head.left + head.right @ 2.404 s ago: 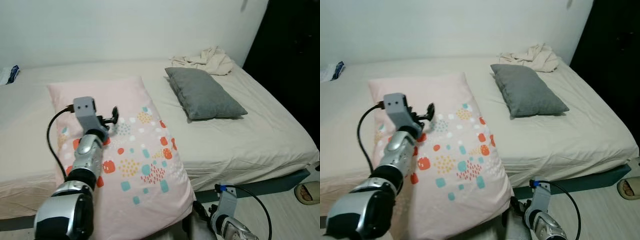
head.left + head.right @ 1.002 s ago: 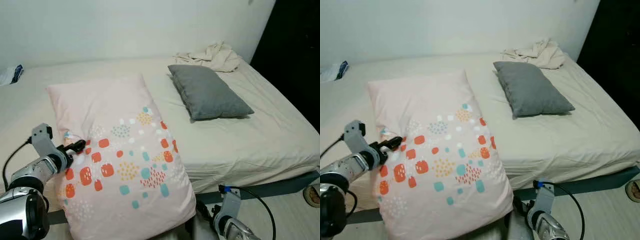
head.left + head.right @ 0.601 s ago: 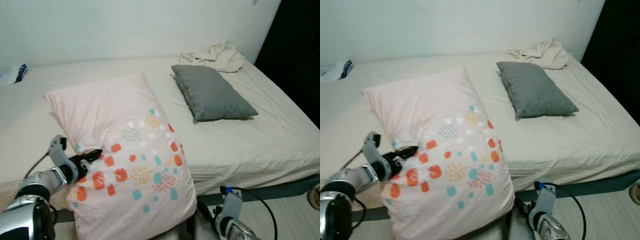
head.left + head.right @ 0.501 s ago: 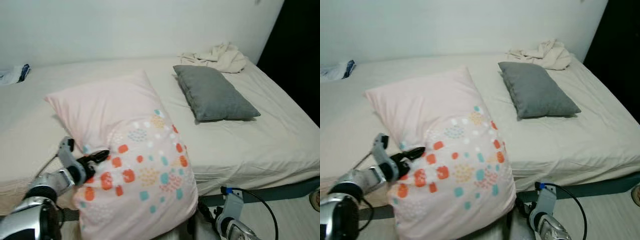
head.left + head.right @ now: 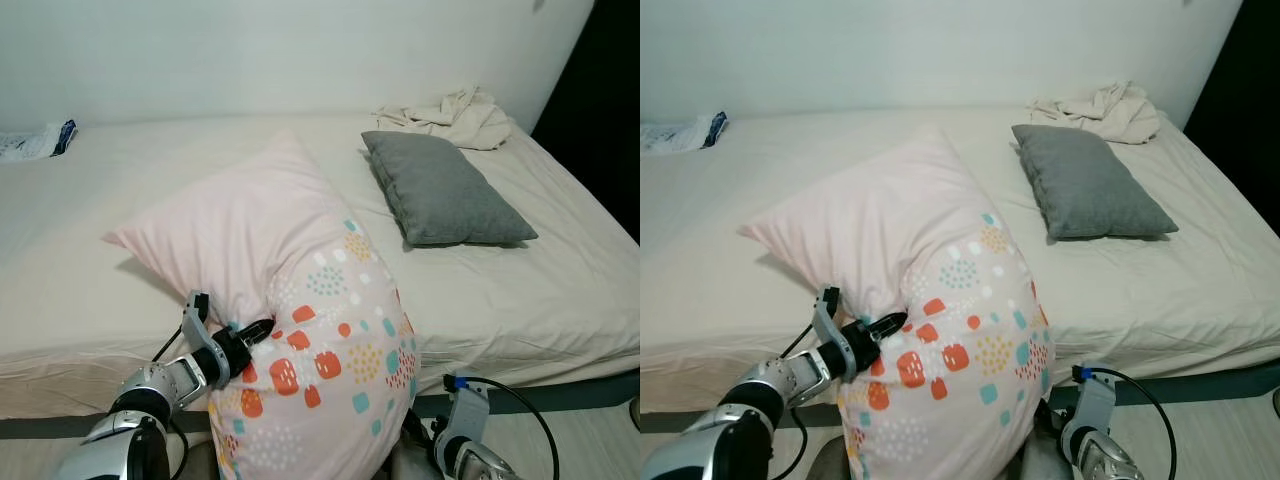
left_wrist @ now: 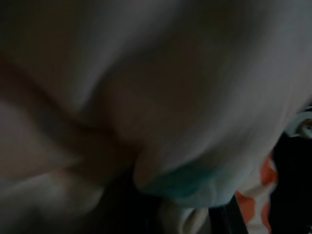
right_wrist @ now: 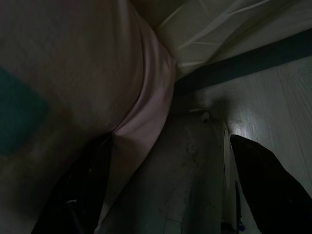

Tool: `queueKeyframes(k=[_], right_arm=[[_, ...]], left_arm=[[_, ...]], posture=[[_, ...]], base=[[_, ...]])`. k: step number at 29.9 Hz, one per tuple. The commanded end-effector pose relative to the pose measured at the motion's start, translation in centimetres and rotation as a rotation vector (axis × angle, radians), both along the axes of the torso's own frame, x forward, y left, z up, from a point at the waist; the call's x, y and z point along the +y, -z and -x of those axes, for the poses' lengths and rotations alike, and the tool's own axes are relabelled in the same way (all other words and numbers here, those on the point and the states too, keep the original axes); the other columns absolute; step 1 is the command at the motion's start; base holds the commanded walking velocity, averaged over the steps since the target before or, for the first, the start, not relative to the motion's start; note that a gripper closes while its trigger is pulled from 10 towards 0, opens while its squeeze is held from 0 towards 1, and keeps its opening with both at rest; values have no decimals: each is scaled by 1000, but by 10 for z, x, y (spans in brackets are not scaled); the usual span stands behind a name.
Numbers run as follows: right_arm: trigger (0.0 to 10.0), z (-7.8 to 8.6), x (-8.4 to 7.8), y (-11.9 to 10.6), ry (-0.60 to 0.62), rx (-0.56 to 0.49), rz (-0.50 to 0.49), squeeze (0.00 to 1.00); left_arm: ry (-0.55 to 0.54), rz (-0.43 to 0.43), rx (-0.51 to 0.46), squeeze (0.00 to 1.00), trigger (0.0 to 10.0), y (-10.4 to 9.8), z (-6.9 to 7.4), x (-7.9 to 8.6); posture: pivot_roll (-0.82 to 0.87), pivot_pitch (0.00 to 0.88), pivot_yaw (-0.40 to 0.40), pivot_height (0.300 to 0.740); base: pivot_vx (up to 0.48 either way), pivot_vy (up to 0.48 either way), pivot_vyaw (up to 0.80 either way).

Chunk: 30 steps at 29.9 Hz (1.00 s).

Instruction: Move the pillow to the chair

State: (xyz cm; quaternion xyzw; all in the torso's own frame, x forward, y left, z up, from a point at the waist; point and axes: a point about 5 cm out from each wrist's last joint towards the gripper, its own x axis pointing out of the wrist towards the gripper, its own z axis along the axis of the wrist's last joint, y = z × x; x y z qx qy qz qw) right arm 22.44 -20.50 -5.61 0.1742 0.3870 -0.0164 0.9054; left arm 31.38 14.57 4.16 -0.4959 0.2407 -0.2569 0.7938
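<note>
My left gripper (image 5: 255, 331) pinches a fold of the pink patterned pillow (image 5: 320, 330), which hangs half off the bed's (image 5: 560, 290) near edge. My right gripper (image 7: 165, 190) sits low beneath the pillow, fingers spread apart.

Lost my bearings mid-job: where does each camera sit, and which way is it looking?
Left eye, right eye: head cameras, looking down at the bed, pink pillow, grey pillow, left claw, right arm.
Left wrist: along the left claw, pressed against the pink pillow.
Right wrist: low, seeing the pink pillow's underside, floor, right claw's fingers.
All views share the pink pillow.
</note>
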Motion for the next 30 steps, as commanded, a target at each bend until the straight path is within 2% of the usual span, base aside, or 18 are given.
queueKeyframes(k=[1,2,3,4,5,6,7,8,9,10,13,17,22,26,30], right_arm=[[10000,24,16,18,-23,126,-64,0],[10000,24,16,18,-23,126,-64,0],[10000,17,19,14,-23,101,-77,0],[10000,17,19,14,-23,101,-77,0],[10000,13,20,12,-25,92,-79,0],[10000,13,20,12,-25,92,-79,0],[10000,9,22,10,-29,80,-80,0],[10000,8,22,9,-30,77,-81,0],[10000,8,22,9,-30,77,-81,0],[10000,6,23,8,-33,71,-82,0],[10000,4,23,7,-34,66,-84,0],[10000,-4,28,2,-46,34,-101,0],[10000,-8,30,0,-53,20,-108,0],[10000,-16,35,-6,-75,-21,-142,0],[10000,-17,36,-7,-79,-25,-145,0]], left_arm=[[9,84,-78,0,0,-9,-4,-17],[9,84,-78,0,0,-9,-4,-17],[-92,200,-178,0,0,-29,-16,-18],[-92,200,-178,0,0,-29,-16,-18],[-148,278,-224,0,0,-42,-23,-18],[-148,278,-224,0,0,-42,-23,-18],[-235,387,-316,0,0,-69,-34,-16],[-259,410,-347,0,0,-78,-38,-15],[-259,410,-347,0,0,-78,-38,-15],[-300,435,-408,0,0,-95,-44,-12],[-321,443,-444,0,0,-106,-48,-10],[-419,457,-588,0,0,-150,-59,9],[-472,434,-624,0,0,-163,-61,19],[-639,430,-650,0,0,-183,-60,49],[-671,429,-657,0,0,-186,-58,54]], posture=[[-115,150,7,513],[-115,150,7,513],[-114,145,4,513],[-114,145,4,513],[-114,143,2,513],[-114,143,2,513],[-112,138,-2,513],[-112,137,-3,513],[-112,137,-3,513],[-112,135,-3,513],[-112,130,-5,513],[-117,120,-3,513],[-118,117,-2,513],[-117,109,-9,533],[-116,108,-11,543]], base=[[0,0,0],[0,0,0],[0,0,0],[0,0,0],[0,0,0],[0,0,0],[0,0,0],[0,0,0],[0,0,0],[0,0,0],[0,0,0],[0,0,0],[0,0,0],[0,0,0],[0,0,0]])
